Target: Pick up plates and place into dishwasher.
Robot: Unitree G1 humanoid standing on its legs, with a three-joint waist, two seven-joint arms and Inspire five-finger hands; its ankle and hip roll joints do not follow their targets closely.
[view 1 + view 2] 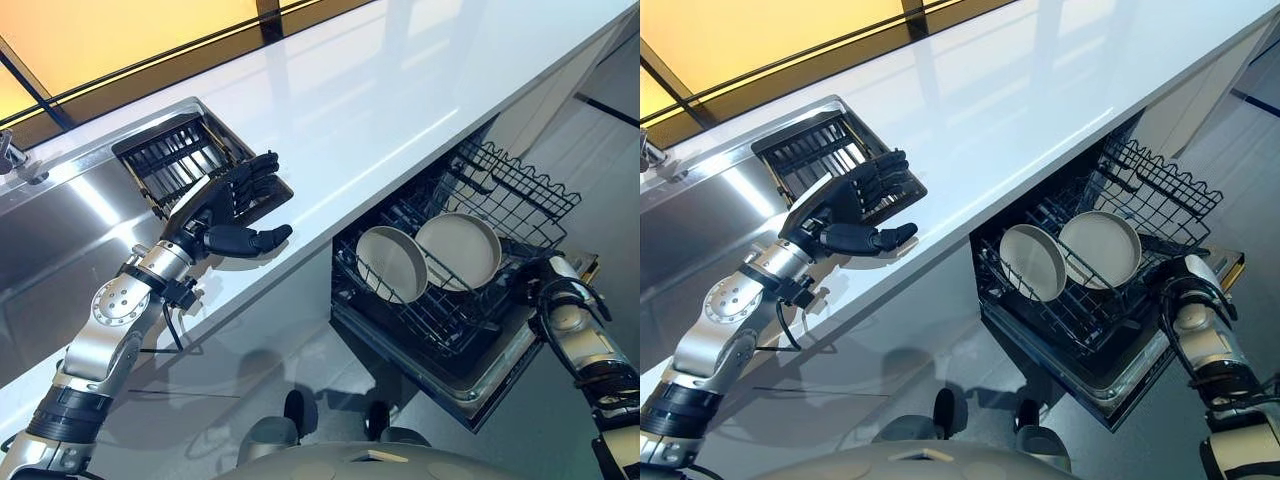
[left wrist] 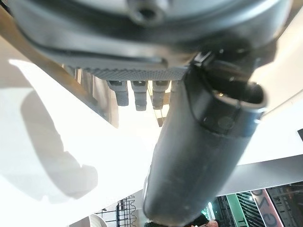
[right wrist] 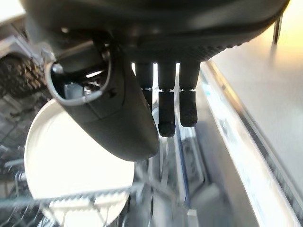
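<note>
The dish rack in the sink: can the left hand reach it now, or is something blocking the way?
Probably yes. The left hand, fingers relaxed and holding nothing, hovers right beside the dish rack at the sink edge, with nothing between them. The rack looks empty; both plates stand in the dishwasher.

I can make out some large lettering in the background of my left wrist view, but can't read it clearly from here. The white counter (image 1: 400, 110), the two plates (image 1: 430, 255) in the dishwasher rack (image 1: 500, 190) and the dark drying rack (image 1: 175, 155) by the sink (image 1: 50, 220) carry no print I can read.
</note>
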